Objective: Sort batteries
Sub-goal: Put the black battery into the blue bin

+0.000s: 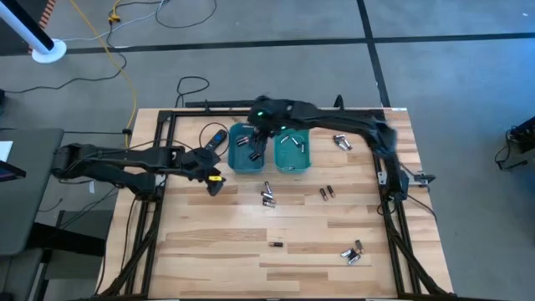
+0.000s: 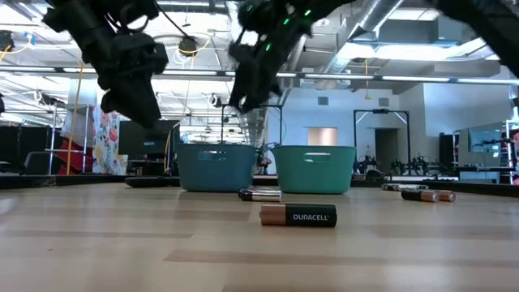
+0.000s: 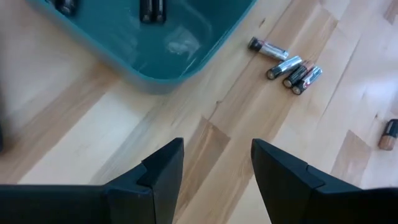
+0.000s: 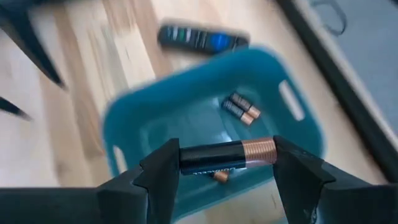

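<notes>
Two teal bins stand side by side at the table's far middle, the left bin (image 1: 245, 150) and the right bin (image 1: 292, 151). My right gripper (image 4: 227, 163) hangs over the left bin, shut on a dark battery with a copper end (image 4: 217, 155). At least three like batteries (image 4: 241, 108) lie on that bin's floor. More batteries lie loose on the wood: a group (image 1: 267, 195) near the bins, a pair (image 1: 326, 192), and one (image 2: 298, 216) nearer the front. My left gripper (image 3: 217, 168) stands open over bare wood, left of and a little nearer than the left bin. My right gripper pinches the battery endwise between its two fingers, one finger on the dark end (image 4: 185, 159) and the other on the copper end (image 4: 268, 149). The fingers slant down from the table's right side. The battery lies level across the gap, lifted clear above the left bin.
A flat black remote-like device (image 1: 216, 140) with a blue button lies left of the bins. Further batteries lie at the far right (image 1: 342, 142) and near right (image 1: 353, 252). Black frame rails (image 1: 393, 209) run along the table's sides. Open wood lies in the near middle.
</notes>
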Motion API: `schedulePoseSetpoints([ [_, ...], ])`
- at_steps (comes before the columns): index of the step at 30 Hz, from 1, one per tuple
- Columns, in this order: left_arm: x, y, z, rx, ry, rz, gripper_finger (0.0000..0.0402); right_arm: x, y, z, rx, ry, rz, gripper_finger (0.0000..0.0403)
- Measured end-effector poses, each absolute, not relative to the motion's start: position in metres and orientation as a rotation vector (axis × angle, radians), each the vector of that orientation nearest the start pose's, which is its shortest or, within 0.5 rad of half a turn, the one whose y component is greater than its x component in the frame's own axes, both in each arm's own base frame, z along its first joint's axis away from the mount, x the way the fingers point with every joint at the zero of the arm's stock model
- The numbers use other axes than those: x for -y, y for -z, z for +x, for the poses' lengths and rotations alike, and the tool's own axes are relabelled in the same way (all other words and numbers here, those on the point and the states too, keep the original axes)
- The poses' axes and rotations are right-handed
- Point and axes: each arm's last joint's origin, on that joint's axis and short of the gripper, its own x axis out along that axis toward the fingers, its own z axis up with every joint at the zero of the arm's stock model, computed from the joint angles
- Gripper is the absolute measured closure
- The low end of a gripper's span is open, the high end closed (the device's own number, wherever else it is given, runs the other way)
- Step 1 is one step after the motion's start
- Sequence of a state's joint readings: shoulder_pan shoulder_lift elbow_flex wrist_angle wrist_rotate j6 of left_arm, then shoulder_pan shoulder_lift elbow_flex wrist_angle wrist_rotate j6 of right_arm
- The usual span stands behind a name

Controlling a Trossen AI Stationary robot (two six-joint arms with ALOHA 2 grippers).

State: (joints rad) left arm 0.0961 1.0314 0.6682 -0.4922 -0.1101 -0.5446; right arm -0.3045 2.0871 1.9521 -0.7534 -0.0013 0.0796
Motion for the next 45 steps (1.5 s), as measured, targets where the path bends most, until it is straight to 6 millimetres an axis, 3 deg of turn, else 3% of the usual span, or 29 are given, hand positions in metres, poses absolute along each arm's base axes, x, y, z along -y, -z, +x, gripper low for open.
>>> schedulePoseSetpoints([
  [8,-0.015,-0.248,0.180,-0.634,-0.439,-0.494,0.0217,0.145,-0.220,0.477,-1.029,0.279,0.176,0.0171],
  [18,-0.015,-0.260,0.169,-0.555,-0.433,-0.505,0.0217,0.156,-0.175,0.495,-1.125,0.246,0.135,0.0171],
  [24,-0.015,-0.260,0.168,-0.555,-0.432,-0.503,0.0217,0.156,-0.164,0.497,-1.151,0.250,0.150,0.0171],
  [34,-0.015,-0.260,0.168,-0.558,-0.430,-0.495,0.0217,0.163,-0.167,0.496,-1.119,0.326,0.255,0.0160],
  [45,-0.015,-0.260,0.168,-0.557,-0.431,-0.497,0.0217,0.162,-0.167,0.496,-1.118,0.328,0.260,0.0137],
])
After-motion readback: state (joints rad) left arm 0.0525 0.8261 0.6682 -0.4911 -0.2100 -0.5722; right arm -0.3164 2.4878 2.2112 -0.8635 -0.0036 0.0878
